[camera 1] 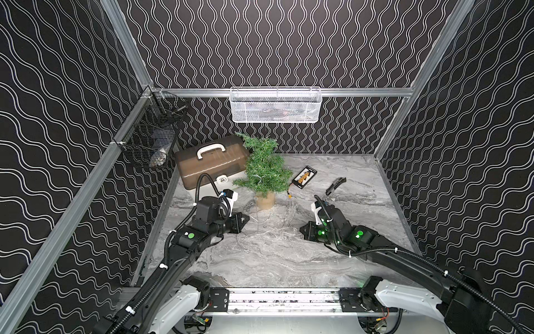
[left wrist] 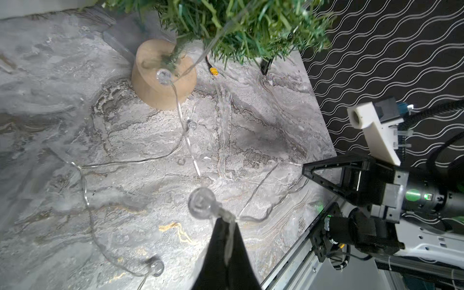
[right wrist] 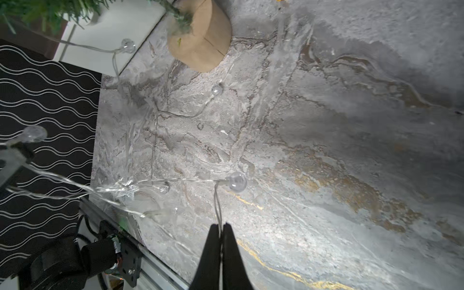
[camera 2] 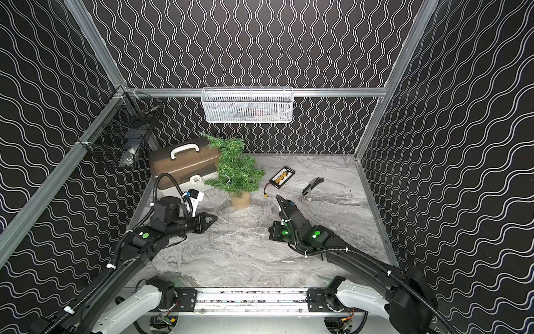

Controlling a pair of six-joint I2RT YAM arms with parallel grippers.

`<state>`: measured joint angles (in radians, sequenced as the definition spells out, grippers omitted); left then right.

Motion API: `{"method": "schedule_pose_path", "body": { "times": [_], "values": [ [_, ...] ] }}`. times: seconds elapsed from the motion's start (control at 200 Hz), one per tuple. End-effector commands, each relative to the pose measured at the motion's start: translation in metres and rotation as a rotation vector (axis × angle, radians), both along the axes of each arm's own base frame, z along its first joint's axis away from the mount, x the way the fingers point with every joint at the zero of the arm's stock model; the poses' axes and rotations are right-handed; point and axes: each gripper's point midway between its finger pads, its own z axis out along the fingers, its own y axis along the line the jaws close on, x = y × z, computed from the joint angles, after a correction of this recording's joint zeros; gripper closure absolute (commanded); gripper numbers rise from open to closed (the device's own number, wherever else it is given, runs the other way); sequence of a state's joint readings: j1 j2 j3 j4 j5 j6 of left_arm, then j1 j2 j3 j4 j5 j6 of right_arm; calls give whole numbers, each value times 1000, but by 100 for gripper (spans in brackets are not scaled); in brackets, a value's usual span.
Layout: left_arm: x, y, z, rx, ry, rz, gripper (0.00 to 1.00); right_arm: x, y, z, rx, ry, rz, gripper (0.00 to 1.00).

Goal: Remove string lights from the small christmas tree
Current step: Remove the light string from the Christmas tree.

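Note:
The small christmas tree (camera 1: 264,170) (camera 2: 235,170) stands upright at the back of the marble table on its tan base (camera 1: 265,200). The string lights (camera 1: 268,228) (camera 2: 245,230) trail from its lower branches down past the base (left wrist: 163,76) and lie in loose loops on the table between my arms. My left gripper (camera 1: 247,219) (left wrist: 226,221) is shut on the wire just beside a clear bulb (left wrist: 202,206). My right gripper (camera 1: 302,231) (right wrist: 220,226) is shut on another stretch of wire below a bulb (right wrist: 236,182). Both grippers hover low, in front of the tree.
A brown toolbox (camera 1: 212,164) with a white handle sits behind and left of the tree. A black board with orange connectors (camera 1: 304,177) and a small black tool (camera 1: 335,186) lie to the tree's right. A white basket (camera 1: 276,105) and a black wire basket (camera 1: 150,136) hang on the walls.

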<state>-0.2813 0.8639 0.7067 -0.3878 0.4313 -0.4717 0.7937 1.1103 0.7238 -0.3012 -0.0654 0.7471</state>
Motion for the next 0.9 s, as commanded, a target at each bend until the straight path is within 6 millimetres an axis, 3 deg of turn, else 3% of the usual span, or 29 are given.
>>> {"method": "schedule_pose_path", "body": {
  "times": [0.0, 0.24, 0.34, 0.44, 0.53, 0.766, 0.896],
  "values": [
    [10, 2, 10, -1, -46, 31, 100, 0, 9, 9, -2, -14, 63, 86],
    [6, -1, -3, 18, 5, 86, 100, 0, 21, 40, -3, -56, 157, 50],
    [7, 11, -6, 93, 14, 149, 84, 6, 27, 49, 8, -95, 172, 48],
    [10, 29, -1, 163, 4, 227, 54, 15, 31, 55, 13, -138, 165, 48],
    [11, 39, 4, 206, -5, 264, 40, 23, 34, 62, 9, -178, 158, 48],
    [24, 53, 15, 324, -32, 300, 36, 35, 32, 70, -10, -228, 149, 48],
    [45, 31, 20, 239, -182, 243, 40, 37, 26, 68, 8, -226, 130, 48]
  ]
}}
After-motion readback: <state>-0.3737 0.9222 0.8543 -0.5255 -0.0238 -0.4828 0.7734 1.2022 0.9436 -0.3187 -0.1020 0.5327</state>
